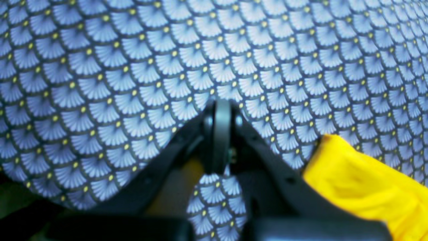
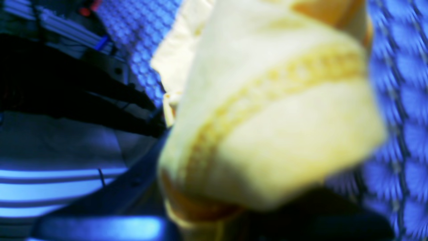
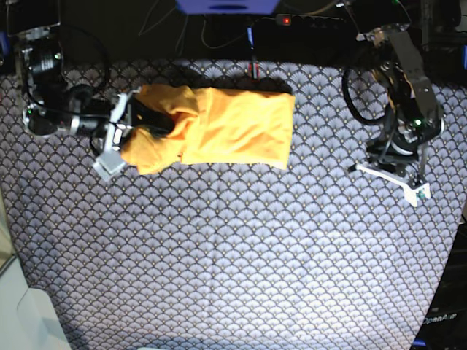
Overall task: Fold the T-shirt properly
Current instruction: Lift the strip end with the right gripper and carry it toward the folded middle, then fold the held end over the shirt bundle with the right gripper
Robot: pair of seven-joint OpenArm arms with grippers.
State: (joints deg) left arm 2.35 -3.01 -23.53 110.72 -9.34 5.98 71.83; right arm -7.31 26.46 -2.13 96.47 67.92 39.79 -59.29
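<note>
The yellow-orange T-shirt (image 3: 226, 127) lies at the back of the table, partly folded into a band, its left end bunched up. My right gripper (image 3: 139, 120) is at that left end, shut on the T-shirt, with cloth draped over its fingers. In the right wrist view the T-shirt (image 2: 274, 117) with a stitched hem fills the middle of the frame and hides the fingertips. My left gripper (image 3: 417, 191) stands at the right, apart from the garment. Its fingers (image 1: 219, 127) are shut together over the tablecloth, empty. A corner of the T-shirt (image 1: 367, 187) shows at the lower right there.
The blue-grey scallop-patterned tablecloth (image 3: 219, 255) covers the whole table. Cables and a power strip (image 3: 314, 18) run behind the back edge. A white object (image 3: 29, 321) sits off the table's front left corner.
</note>
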